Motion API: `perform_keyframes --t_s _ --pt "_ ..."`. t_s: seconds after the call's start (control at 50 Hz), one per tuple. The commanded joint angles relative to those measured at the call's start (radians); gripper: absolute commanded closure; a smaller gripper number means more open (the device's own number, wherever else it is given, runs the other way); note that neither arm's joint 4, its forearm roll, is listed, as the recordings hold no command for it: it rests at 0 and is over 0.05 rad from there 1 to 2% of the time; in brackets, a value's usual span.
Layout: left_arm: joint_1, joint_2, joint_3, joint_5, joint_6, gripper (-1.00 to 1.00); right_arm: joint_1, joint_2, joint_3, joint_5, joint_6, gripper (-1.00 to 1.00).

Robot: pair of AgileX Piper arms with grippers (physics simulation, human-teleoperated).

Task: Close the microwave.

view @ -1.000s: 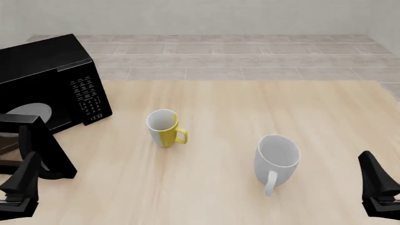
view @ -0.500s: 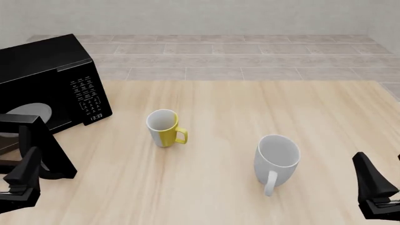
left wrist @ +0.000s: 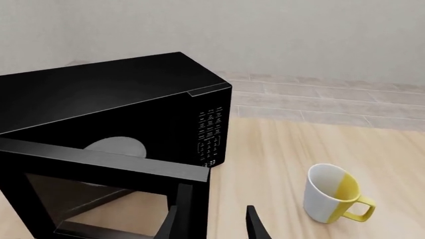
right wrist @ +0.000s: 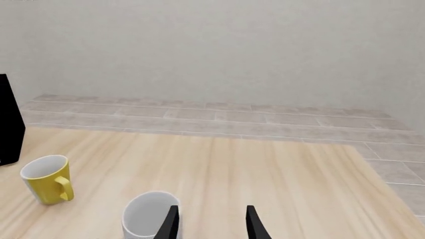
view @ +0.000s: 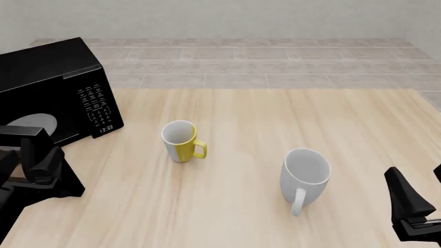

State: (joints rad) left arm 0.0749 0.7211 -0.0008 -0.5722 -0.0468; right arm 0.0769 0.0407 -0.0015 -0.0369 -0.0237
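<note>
The microwave (view: 55,77) is a glossy black box at the table's far left, with a white keypad and a clock. Its door (view: 31,135) stands swung open toward me. The left wrist view shows the microwave body (left wrist: 126,94) and the open door (left wrist: 99,169) with its glass pane. My left gripper (view: 47,164) is open and empty, right at the door's free edge; in the left wrist view (left wrist: 212,225) one finger overlaps that edge. My right gripper (view: 413,212) is open and empty at the near right, also seen in its wrist view (right wrist: 211,224).
A yellow-and-white mug (view: 180,140) stands upright right of the microwave, also in the left wrist view (left wrist: 332,194). A larger white mug (view: 303,175) stands nearer, toward my right gripper, and shows in the right wrist view (right wrist: 149,216). Tiled floor lies beyond the table's far edge.
My left gripper has risen and moved forward, up to the open door's free edge. My right gripper has shifted slightly left. The door and mugs have not moved.
</note>
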Motion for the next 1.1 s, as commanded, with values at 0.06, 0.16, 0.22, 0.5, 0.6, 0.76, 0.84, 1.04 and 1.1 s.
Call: perform_keyframes --t_s 0.06,0.16,0.22,0.5,0.6,0.76,0.84,1.04,1.1 --pt "0.012 0.255 -0.003 -0.205 0.001 -1.0 0.016 -0.034 0.001 0.029 0.003 -1.0" --pt "0.018 0.205 -0.064 -0.083 -0.003 -1.0 0.023 -0.034 0.001 0.031 0.001 -1.0" --pt "0.023 0.246 -0.085 -0.092 0.001 -1.0 0.024 -0.033 0.001 0.028 0.002 -1.0" --pt "0.041 0.428 -0.177 -0.145 0.02 -1.0 0.032 -0.037 0.001 0.028 0.006 -1.0" --pt "0.042 0.446 -0.202 -0.136 0.016 -1.0 0.032 -0.037 0.001 0.027 0.01 -1.0" --pt "0.046 0.502 -0.26 -0.125 0.046 -1.0 0.034 -0.038 0.001 0.031 0.009 -1.0" --pt "0.048 0.509 -0.275 -0.119 0.049 -1.0 0.034 -0.038 0.001 0.031 0.008 -1.0" --pt "0.055 0.556 -0.318 -0.119 0.061 -1.0 0.039 -0.038 0.001 0.024 0.004 -1.0" --pt "0.067 0.577 -0.348 -0.108 0.051 -1.0 0.039 -0.038 0.001 0.023 0.006 -1.0"
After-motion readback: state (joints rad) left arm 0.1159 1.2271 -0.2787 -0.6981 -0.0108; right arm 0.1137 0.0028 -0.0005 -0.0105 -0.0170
